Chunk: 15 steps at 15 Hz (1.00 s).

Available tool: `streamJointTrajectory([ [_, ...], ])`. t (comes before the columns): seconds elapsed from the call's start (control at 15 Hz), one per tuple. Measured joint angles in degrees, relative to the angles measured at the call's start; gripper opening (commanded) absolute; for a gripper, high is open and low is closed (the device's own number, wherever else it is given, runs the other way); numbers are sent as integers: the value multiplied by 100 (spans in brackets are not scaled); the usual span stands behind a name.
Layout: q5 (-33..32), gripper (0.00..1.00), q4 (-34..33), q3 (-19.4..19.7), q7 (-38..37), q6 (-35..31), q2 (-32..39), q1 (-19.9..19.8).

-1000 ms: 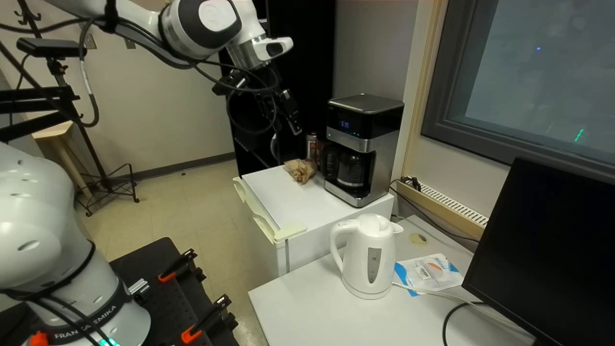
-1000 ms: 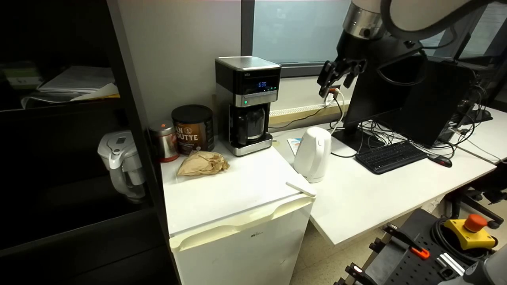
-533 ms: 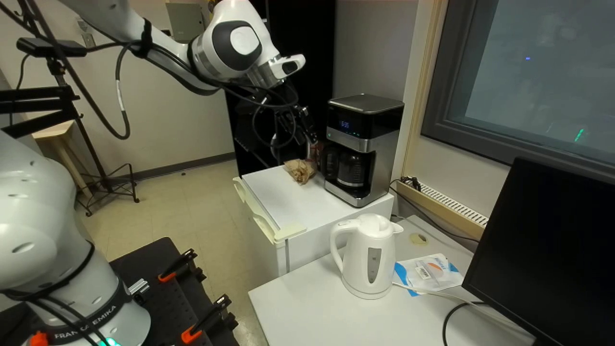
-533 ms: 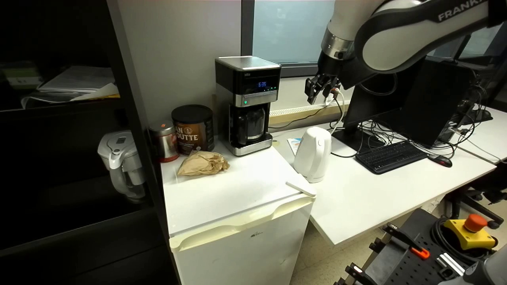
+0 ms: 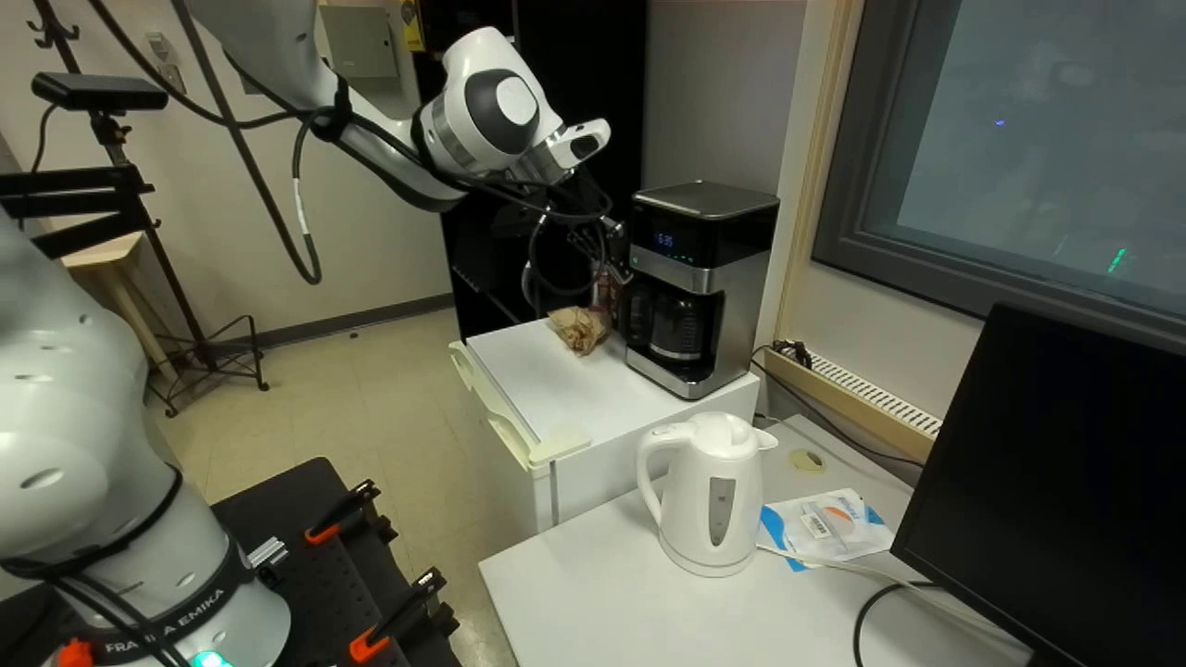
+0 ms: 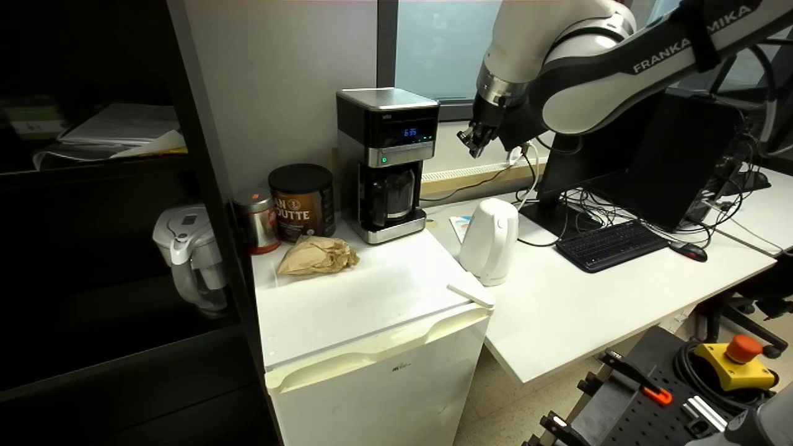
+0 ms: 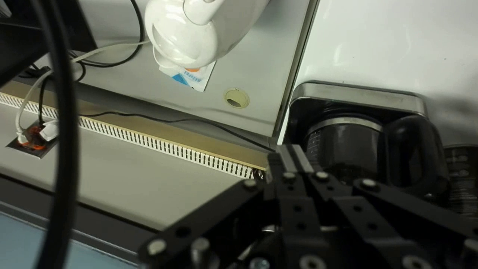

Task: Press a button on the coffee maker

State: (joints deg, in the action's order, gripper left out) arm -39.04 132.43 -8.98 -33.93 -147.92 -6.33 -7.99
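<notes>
The coffee maker [image 6: 385, 118], black with a silver band, stands on the white fridge top in both exterior views. Its blue display [image 6: 410, 132] is lit, and a green-lit button [image 6: 384, 160] shows on the band below. My gripper [image 6: 471, 146] hangs in the air, apart from the machine and to the right of it in that exterior view. Seen from elsewhere, the gripper [image 5: 623, 270] overlaps the machine's left edge. In the wrist view the gripper [image 7: 295, 158] has its fingers together with nothing between them; the carafe [image 7: 347, 149] appears beyond, while the button panel is out of sight there.
A white kettle [image 6: 489, 241] stands on the desk beside the fridge. A crumpled paper bag [image 6: 318, 256], a coffee can [image 6: 302, 201] and a silver-red canister [image 6: 257, 221] sit left of the machine. A monitor [image 5: 1056, 482] rises over the desk.
The arm has come down and closer to the coffee maker, leftward in one exterior view and rightward in the other. The fingers, spread a second ago, have closed together.
</notes>
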Motion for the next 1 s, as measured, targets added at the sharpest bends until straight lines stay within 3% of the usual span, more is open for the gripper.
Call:
streamJointTrajectory([
  [0.53,-1112,0,-837,56,-1119,-313,1052,41],
  [1.0,-1641,0,-1644,56,-1730,-397,1787,110],
])
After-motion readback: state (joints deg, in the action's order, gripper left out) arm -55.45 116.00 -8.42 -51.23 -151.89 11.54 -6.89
